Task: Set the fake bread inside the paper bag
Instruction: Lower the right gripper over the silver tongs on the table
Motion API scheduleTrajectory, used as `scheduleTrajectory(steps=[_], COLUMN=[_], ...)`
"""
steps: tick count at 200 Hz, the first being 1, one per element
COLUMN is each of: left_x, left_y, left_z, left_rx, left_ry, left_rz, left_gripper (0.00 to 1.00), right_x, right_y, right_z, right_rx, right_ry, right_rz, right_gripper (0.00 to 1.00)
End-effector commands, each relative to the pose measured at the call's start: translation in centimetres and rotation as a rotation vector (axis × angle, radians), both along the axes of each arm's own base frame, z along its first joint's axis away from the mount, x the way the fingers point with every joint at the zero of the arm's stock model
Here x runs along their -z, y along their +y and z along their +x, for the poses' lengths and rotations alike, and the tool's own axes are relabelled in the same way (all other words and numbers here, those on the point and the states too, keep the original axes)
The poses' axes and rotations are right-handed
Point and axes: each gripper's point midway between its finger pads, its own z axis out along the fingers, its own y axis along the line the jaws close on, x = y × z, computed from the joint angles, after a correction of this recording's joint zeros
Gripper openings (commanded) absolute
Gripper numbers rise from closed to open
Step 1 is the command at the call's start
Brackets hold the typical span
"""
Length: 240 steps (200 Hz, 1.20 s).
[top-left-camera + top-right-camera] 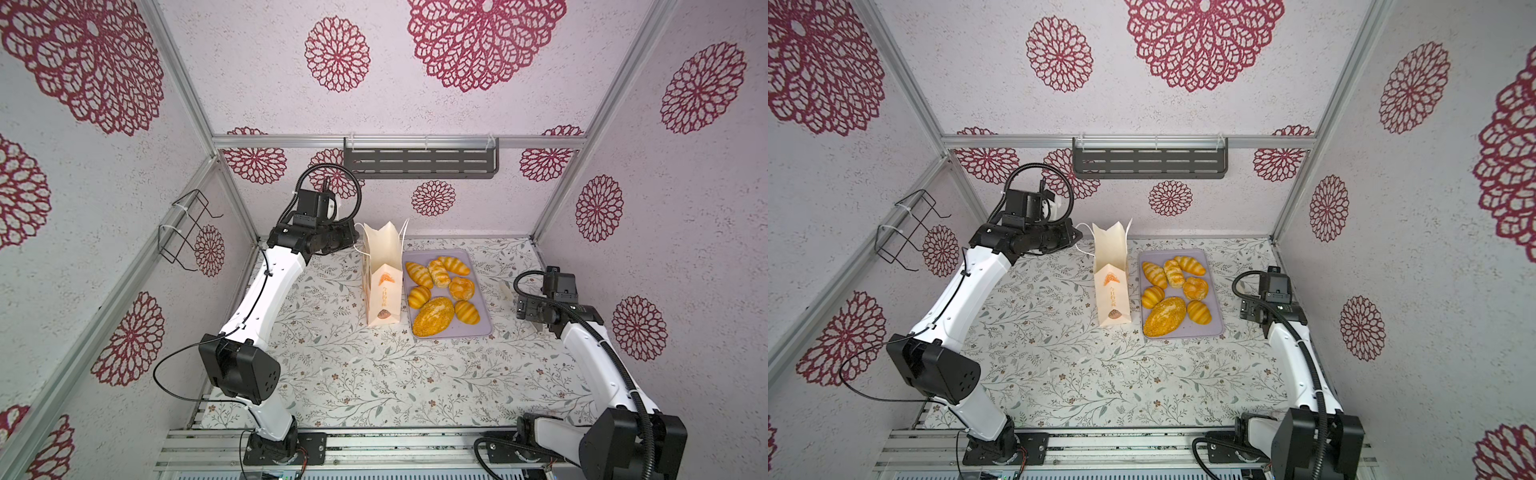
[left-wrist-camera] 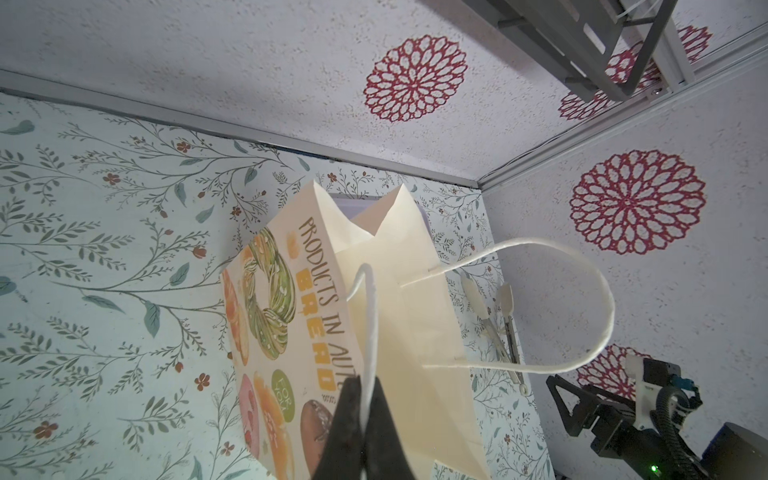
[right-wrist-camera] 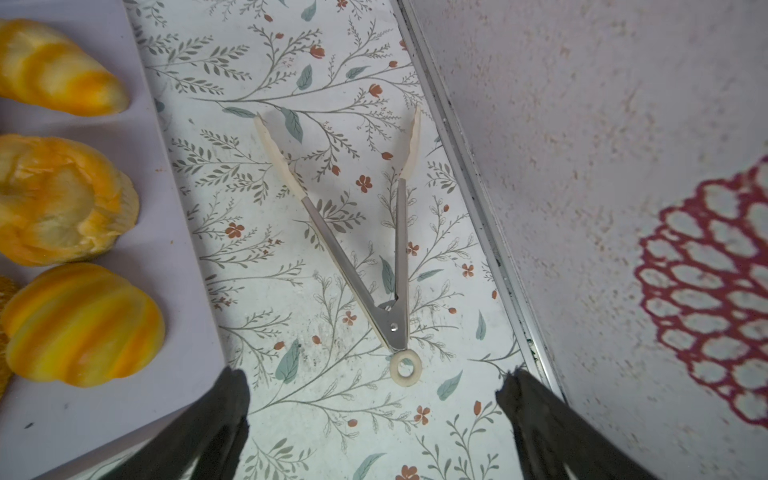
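The paper bag (image 1: 384, 286) (image 1: 1113, 286) stands upright and open at the back middle of the table. My left gripper (image 2: 365, 386) (image 1: 356, 240) is shut on its near white cord handle (image 2: 371, 324), beside the bag's top on the left. Its other handle (image 2: 598, 291) loops free. The fake bread (image 1: 433, 316) (image 1: 1165, 316), several glossy orange rolls, buns and one speckled loaf, lies on a lilac tray (image 1: 478, 326) right of the bag. My right gripper (image 3: 374, 382) (image 1: 527, 311) hangs open and empty over the table, right of the tray, with rolls (image 3: 79, 324) beside it.
Metal tongs (image 3: 374, 257) (image 2: 505, 324) with cream tips lie spread on the table between the tray (image 3: 166, 249) and the right wall. A grey slotted shelf (image 1: 419, 163) hangs on the back wall. A black wire rack (image 1: 183, 228) is on the left wall.
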Motion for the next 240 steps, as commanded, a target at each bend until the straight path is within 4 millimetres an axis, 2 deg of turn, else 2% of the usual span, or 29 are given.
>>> scheduleTrajectory(steps=[1, 30, 47, 112, 182, 240], left_x=[-1.4, -1.4, -1.8, -1.5, -1.3, -1.4], left_y=[0.6, 1.1, 1.1, 1.9, 1.9, 1.7], left_z=[-0.7, -1.0, -1.0, -0.3, -0.3, -0.2], left_rx=[-0.008, -0.019, -0.014, -0.022, -0.026, -0.026], left_ry=[-0.061, -0.071, -0.074, -0.036, -0.035, -0.043], left_rz=[0.02, 0.031, 0.012, -0.078, -0.088, -0.105], left_gripper=[0.0, 0.0, 0.0, 0.0, 0.0, 0.0], right_x=[-0.4, -0.1, 0.3, 4.1, 6.0, 8.4], right_y=[-1.2, -1.7, -1.3, -0.8, -1.6, -2.2], right_z=[0.6, 1.7, 2.3, 3.7, 6.0, 6.2], right_rx=[-0.019, -0.065, -0.096, -0.154, -0.182, -0.182], right_ry=[0.018, 0.068, 0.091, 0.233, 0.308, 0.357], right_rz=[-0.068, -0.083, -0.04, 0.067, 0.081, 0.079], right_gripper=[0.99, 0.99, 0.99, 0.99, 0.99, 0.99])
